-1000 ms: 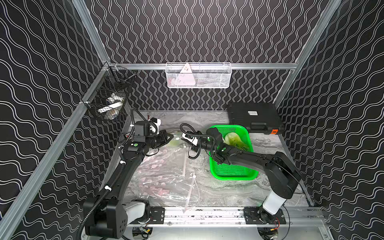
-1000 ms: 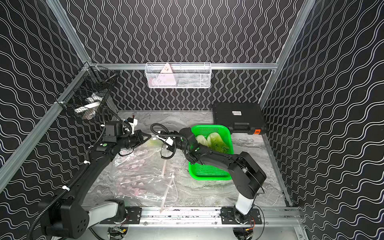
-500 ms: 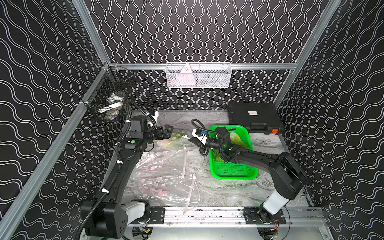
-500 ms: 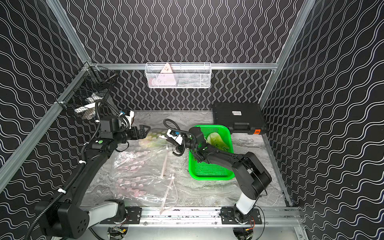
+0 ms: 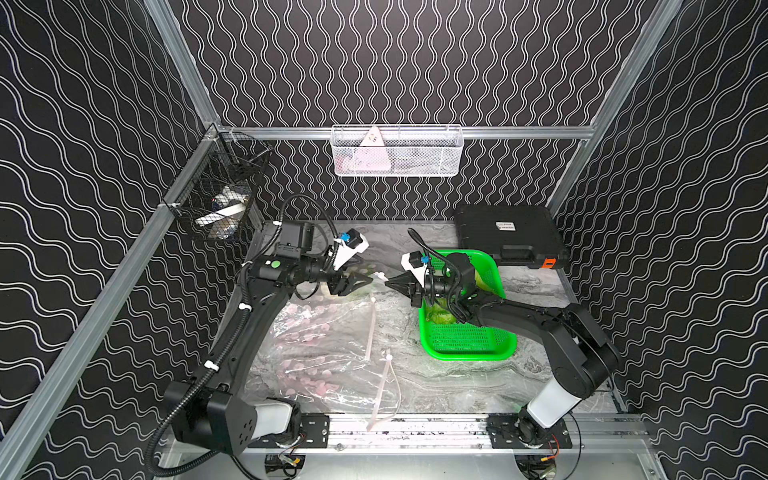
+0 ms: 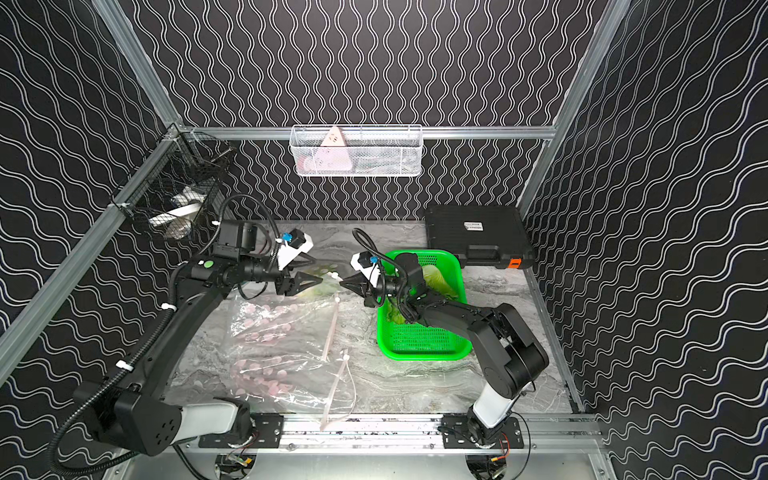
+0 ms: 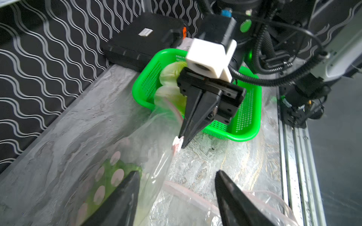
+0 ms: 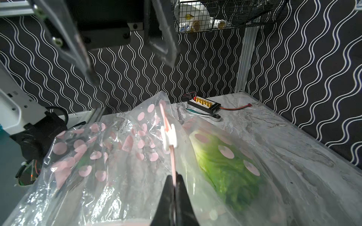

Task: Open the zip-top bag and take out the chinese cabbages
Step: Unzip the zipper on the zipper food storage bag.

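Note:
The clear zip-top bag (image 5: 320, 336) with pink dots lies on the marble table. My right gripper (image 8: 174, 176) is shut on its pink zip strip (image 8: 172, 162), just below the white slider (image 8: 169, 137), and holds that edge raised. One of the chinese cabbages (image 8: 225, 166) sits green inside the bag. Two more (image 7: 170, 73) (image 7: 167, 95) lie in the green basket (image 5: 465, 356). My left gripper (image 7: 177, 173) is open over the bag's film, both fingers clear of the bagged cabbage, its tips facing the right gripper (image 5: 388, 283).
A black case (image 5: 509, 232) stands at the back right, behind the basket. On the left wall hangs a black wire basket (image 5: 220, 199), and on the back wall a white one (image 5: 397, 151). A charger board (image 8: 203, 103) and a ratchet lie at the table's back left.
My left gripper has gone from shut to open and shifted right, closer to the right gripper. The right gripper, now shut on the zip strip, has drawn slightly toward the basket.

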